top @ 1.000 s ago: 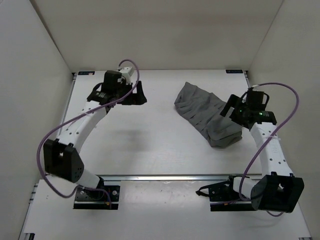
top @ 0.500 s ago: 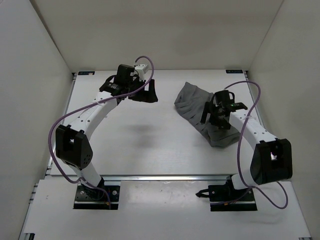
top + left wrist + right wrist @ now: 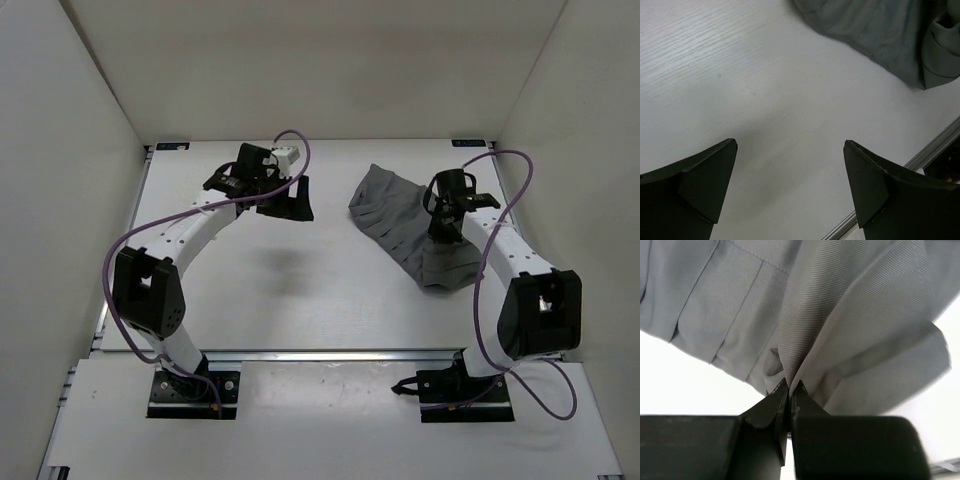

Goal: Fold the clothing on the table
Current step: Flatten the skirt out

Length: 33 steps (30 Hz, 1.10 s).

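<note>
Obs, top cam: your table (image 3: pixel 300 290) is white and fills most of the view, w/ an edge rail (image 3: pixel 330 353) along the near side. The clothing (image 3: pixel 395 215), grey and wrinkled, lies on the right half twd the far side. It runs diag. from far-centre down to a bunched lump nearer the right edge; darker pleat lines show along its left part. Your left arm reaches over the far-left-centre of the table. The left gripper (image 3: pixel 290 200) hangs over bare surface, well apart from the clothing. Left wrist cam confirms: left gripper (image 3: pixel 790 150) jaws stand wide w/ nothing betw. them, both dark fingers (image 3: pixel 705 185) low in frame. White table (image 3: pixel 740 75) shows in the gap, clothing (image 3: pixel 870 30) sits in the upper right corner, edge rail (image 3: pixel 935 145) at lower right. Your right arm bends in over the cloth, and the right gripper (image 3: pixel 445 225) is up over the mid part of the clothing. Right wrist cam: right gripper (image 3: pixel 790 386) is pinched tight on a fold of the clothing (image 3: pixel 850 305). Fabric gathers into the fingertips (image 3: pixel 775 400) and fans out from there, stitched pleats to the left, a thicker folded edge to the right. A purple cable (image 3: pixel 300 150) loops off the left wrist, another off the right.
</note>
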{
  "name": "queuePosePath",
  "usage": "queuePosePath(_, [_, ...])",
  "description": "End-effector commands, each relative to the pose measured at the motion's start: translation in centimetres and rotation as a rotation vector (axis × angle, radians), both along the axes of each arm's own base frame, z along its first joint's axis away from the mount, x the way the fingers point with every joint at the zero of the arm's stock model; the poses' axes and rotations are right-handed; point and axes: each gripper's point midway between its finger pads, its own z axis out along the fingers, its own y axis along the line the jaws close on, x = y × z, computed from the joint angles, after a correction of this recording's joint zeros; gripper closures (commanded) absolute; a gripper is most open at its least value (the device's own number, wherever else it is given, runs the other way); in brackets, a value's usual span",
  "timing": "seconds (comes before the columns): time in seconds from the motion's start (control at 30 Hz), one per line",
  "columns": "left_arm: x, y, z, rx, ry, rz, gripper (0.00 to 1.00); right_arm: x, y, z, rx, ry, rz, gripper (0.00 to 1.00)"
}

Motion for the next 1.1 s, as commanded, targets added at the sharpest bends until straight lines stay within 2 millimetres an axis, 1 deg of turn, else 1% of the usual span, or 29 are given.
queuePosePath(0.0, [-1.1, -4.2, 3.3, -0.101, -0.086, -0.115, 0.01, -1.6, -1.3, 4.1, -0.040, -0.071, -0.008, 1.00])
queuePosePath(0.03, [-1.6, -5.7, 4.0, -0.128, -0.087, -0.138, 0.01, -2.5, -0.9, 3.7, -0.015, -0.062, 0.004, 1.00])
queuePosePath(0.07, [-2.0, -7.0, 3.8, -0.143, -0.071, -0.163, 0.02, -3.8, -0.2, 3.6, 0.018, -0.070, 0.046, 1.00])
queuePosePath(0.1, [-2.3, -8.0, 3.6, -0.158, -0.059, -0.180, 0.01, -4.9, 1.0, 3.7, 0.072, -0.097, 0.095, 1.00])
queuePosePath(0.13, [-2.1, -9.0, 4.1, -0.175, -0.079, -0.200, 0.01, -5.1, 1.5, 4.7, 0.098, -0.161, 0.123, 1.00])
queuePosePath(0.17, [-2.5, -10.2, 4.2, -0.185, -0.077, -0.216, 0.01, -6.4, 2.3, 3.4, 0.130, -0.139, 0.150, 1.00])
queuePosePath(0.2, [-2.4, -11.2, 3.8, -0.191, -0.085, -0.235, 0.01, -6.8, 2.2, 3.9, 0.138, -0.181, 0.146, 1.00])
queuePosePath(0.23, [-1.9, -12.1, 3.6, -0.201, -0.095, -0.245, 0.01, -8.1, 2.3, 2.5, 0.165, -0.142, 0.125, 1.00])
queuePosePath(0.27, [-1.8, -13.0, 4.0, -0.211, -0.113, -0.252, 0.01, -8.6, 1.8, 2.4, 0.188, -0.151, 0.092, 1.00])
queuePosePath(0.3, [-1.4, -14.1, 3.2, -0.219, -0.109, -0.254, 0.01, -9.0, 2.2, 2.4, 0.228, -0.153, 0.104, 1.00])
queuePosePath(0.33, [-0.7, -15.3, 2.9, -0.236, -0.115, -0.262, 0.02, -9.6, 1.9, 1.8, 0.253, -0.130, 0.088, 1.00])
queuePosePath(0.4, [0.0, -17.5, 4.1, -0.332, -0.115, -0.269, 0.01, -9.9, 1.4, 1.7, 0.249, -0.129, 0.074, 1.00])
queuePosePath(0.43, [0.8, -18.6, 3.8, -0.360, -0.127, -0.266, 0.01, -9.7, 1.0, 2.1, 0.230, -0.147, 0.074, 1.00])
queuePosePath(0.5, [1.8, -20.6, 5.2, -0.437, -0.137, -0.238, 0.02, -9.5, 0.2, 2.4, 0.194, -0.156, 0.084, 1.00])
queuePosePath(0.53, [2.5, -21.4, 4.7, -0.454, -0.125, -0.207, 0.01, -9.6, -0.2, 2.2, 0.201, -0.141, 0.073, 1.00])
queuePosePath(0.57, [3.3, -22.0, 6.0, -0.494, -0.158, -0.213, 0.01, -9.7, -0.5, 2.5, 0.226, -0.136, 0.063, 1.00])
queuePosePath(0.6, [3.2, -23.2, 5.3, -0.506, -0.131, -0.221, 0.02, -9.6, -0.4, 2.1, 0.246, -0.122, 0.077, 1.00])
queuePosePath(0.63, [4.0, -24.6, 6.7, -0.526, -0.183, -0.218, 0.01, -9.8, -0.6, 1.7, 0.243, -0.116, 0.075, 1.00])
queuePosePath(0.67, [4.5, -25.1, 4.7, -0.484, -0.162, -0.192, 0.01, -9.9, -0.5, 1.2, 0.238, -0.113, 0.087, 1.00])
queuePosePath(0.7, [4.8, -26.2, 5.6, -0.487, -0.193, -0.207, 0.01, -10.1, -0.4, 0.9, 0.230, -0.104, 0.079, 1.00])
queuePosePath(0.73, [5.1, -27.2, 5.3, -0.488, -0.190, -0.210, 0.01, -10.5, -0.5, 0.4, 0.224, -0.072, 0.068, 0.99])
queuePosePath(0.77, [5.4, -27.8, 3.6, -0.458, -0.182, -0.210, 0.01, -10.7, -0.3, 0.6, 0.232, -0.073, 0.076, 1.00])
queuePosePath(0.8, [5.8, -28.3, 4.2, -0.459, -0.203, -0.210, 0.01, -10.6, -0.1, 0.5, 0.241, -0.074, 0.075, 1.00])
queuePosePath(0.83, [6.4, -28.6, 3.8, -0.440, -0.226, -0.189, 0.01, -10.6, -0.2, 0.7, 0.246, -0.098, 0.071, 1.00])
queuePosePath(0.9, [7.5, -29.0, 1.9, -0.437, -0.241, -0.171, 0.01, -10.1, -0.3, 1.2, 0.255, -0.154, 0.064, 0.99])
queuePosePath(0.93, [8.0, -29.0, 2.0, -0.442, -0.249, -0.173, 0.01, -9.9, -0.5, 1.5, 0.256, -0.168, 0.055, 0.98])
queuePosePath(1.0, [10.1, -28.3, -0.9, -0.395, -0.243, -0.130, 0.01, -9.6, -0.9, 2.3, 0.277, -0.195, 0.020, 0.98])
queuePosePath(1.03, [10.7, -28.1, -1.1, -0.387, -0.250, -0.109, 0.02, -9.4, -1.1, 2.8, 0.288, -0.213, 0.010, 0.99])
queuePosePath(1.07, [11.7, -27.4, -2.5, -0.368, -0.242, -0.081, 0.01, -9.4, -1.0, 2.7, 0.306, -0.220, 0.004, 1.00])
